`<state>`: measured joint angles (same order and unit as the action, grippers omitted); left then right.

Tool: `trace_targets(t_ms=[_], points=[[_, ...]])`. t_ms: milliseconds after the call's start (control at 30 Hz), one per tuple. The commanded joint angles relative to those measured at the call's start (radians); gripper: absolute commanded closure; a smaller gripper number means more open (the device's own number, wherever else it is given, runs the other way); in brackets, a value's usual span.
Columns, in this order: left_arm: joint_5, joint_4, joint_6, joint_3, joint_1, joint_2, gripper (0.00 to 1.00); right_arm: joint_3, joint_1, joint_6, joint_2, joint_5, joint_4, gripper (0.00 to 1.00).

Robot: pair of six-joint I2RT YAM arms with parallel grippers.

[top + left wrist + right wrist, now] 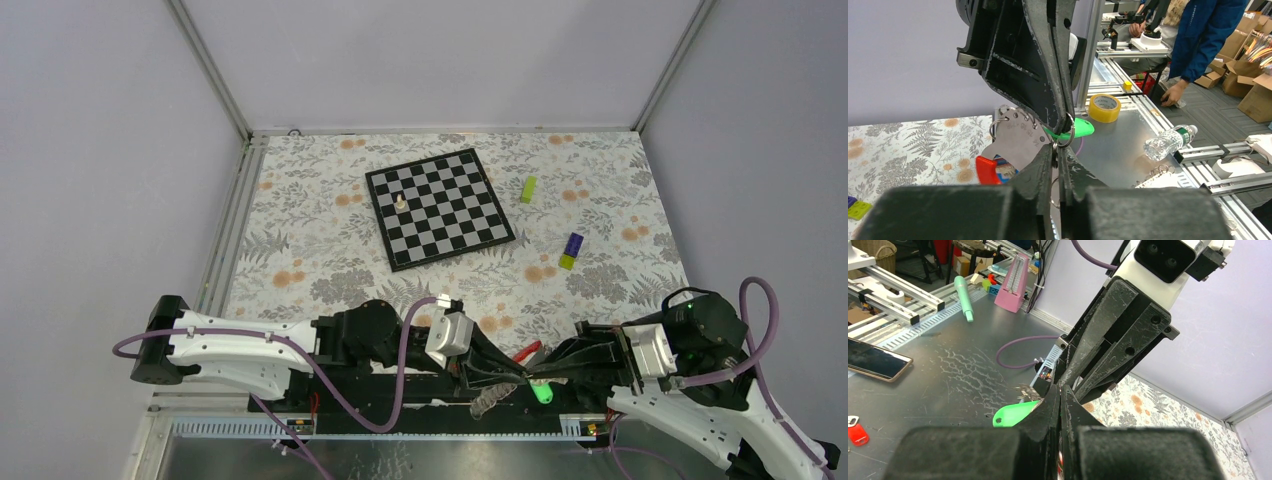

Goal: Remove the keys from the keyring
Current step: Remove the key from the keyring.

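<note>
Boxes: cardboard boxes [1255,97] stood on the floor beyond the bench; contents could not be made out.
Left pincer [1055,157]: nearly closed, only a thin slit showing, with the wire of the keyring [1068,134] nipped between its tips.
Right pincer [1060,395]: fully closed, meeting the left one tip to tip at the ring; whether it gripped the ring could not be determined.
Keyring position: held off the surface between the two pincers, above the near edge of the table [300,230].
Keys [1013,142]: silvery, hanging on the ring just beside the left fingertips.
Tags: a green tag [1079,128] and a red tag [989,169] hung from the same bunch.
Chessboard [440,208]: lay well apart, on the far part of the table, with one pale piece [401,201] on it.
</note>
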<state>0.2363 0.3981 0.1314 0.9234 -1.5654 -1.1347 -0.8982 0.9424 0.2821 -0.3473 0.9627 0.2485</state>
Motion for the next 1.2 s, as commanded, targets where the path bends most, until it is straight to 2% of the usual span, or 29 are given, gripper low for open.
trace_targets(t_ms=[0,67,733,1167], points=[[0.013,0.054,0.002,0.042,-0.002,0.0,0.96,-0.001,-0.002,-0.003,0.011,-0.022,-0.063,1.0],[0.009,0.05,0.003,0.04,-0.002,0.003,1.0,-0.001,-0.002,-0.003,0.013,-0.026,-0.062,1.0],[-0.03,-0.036,0.01,0.043,-0.002,0.048,1.0,-0.027,-0.003,0.031,0.044,-0.09,-0.008,1.0],[-0.16,-0.116,0.02,0.069,-0.002,0.088,1.0,-0.038,-0.002,0.08,0.041,-0.138,0.099,1.0]])
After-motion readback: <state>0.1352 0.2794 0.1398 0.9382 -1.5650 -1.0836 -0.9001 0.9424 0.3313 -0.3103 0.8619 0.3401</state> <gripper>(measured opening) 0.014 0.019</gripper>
